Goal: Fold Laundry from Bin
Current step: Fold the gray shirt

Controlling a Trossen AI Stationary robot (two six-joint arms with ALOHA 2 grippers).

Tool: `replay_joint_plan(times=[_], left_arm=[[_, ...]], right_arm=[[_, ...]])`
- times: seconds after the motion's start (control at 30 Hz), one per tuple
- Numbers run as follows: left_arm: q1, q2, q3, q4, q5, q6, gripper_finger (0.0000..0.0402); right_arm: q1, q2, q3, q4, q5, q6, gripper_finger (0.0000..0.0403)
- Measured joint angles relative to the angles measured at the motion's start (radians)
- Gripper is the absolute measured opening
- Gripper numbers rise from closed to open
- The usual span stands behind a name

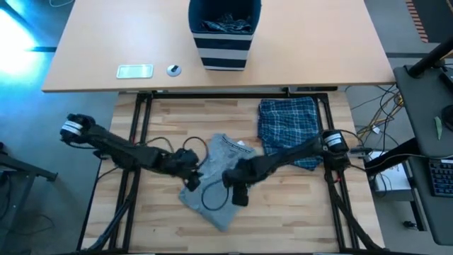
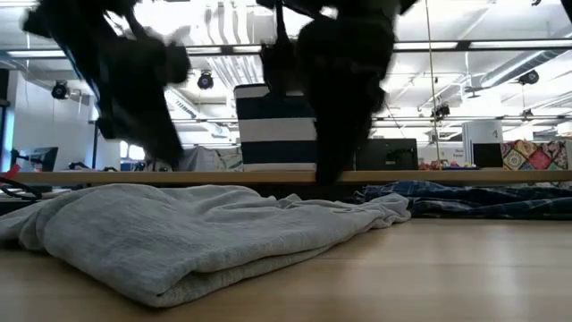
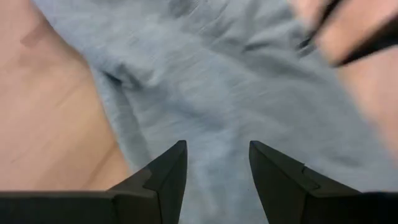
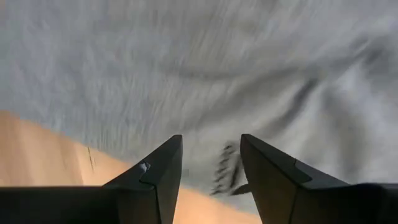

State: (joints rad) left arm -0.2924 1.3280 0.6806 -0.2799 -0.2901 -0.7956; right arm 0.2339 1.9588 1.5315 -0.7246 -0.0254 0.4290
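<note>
- grey T-shirt lies rumpled, partly folded, on wood table, between both arms
- looks soft, limp, light; will likely sag and slide, so best pinched at an edge or corner
- left gripper over shirt, fingers parted, nothing between them
- right gripper same, at shirt edge
- plaid piece flat just beside shirt
- striped fabric bin well apart, more cloth inside

No legible text, labels or numbers anywhere; the small pale plate on the far table possibly bears print, unreadable.
</note>
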Motion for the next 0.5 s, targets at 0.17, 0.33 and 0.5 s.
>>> replay_joint_plan(times=[0.17,0.33,0.5], left_arm=[[0.037,0.131,-0.034,0.045,0.075,0.031,0.0158],[-0.040,0.217,-0.088,0.156,0.165,-0.116,0.0158],[-0.175,0.205,-0.082,0.178,0.182,-0.314,0.0158]], right_arm=[[0.037,0.060,-0.023,0.000,0.024,0.134,0.0160],[0.014,0.072,-0.026,-0.113,0.038,0.060,0.0160],[-0.050,0.033,-0.020,-0.175,0.100,-0.073,0.0160]])
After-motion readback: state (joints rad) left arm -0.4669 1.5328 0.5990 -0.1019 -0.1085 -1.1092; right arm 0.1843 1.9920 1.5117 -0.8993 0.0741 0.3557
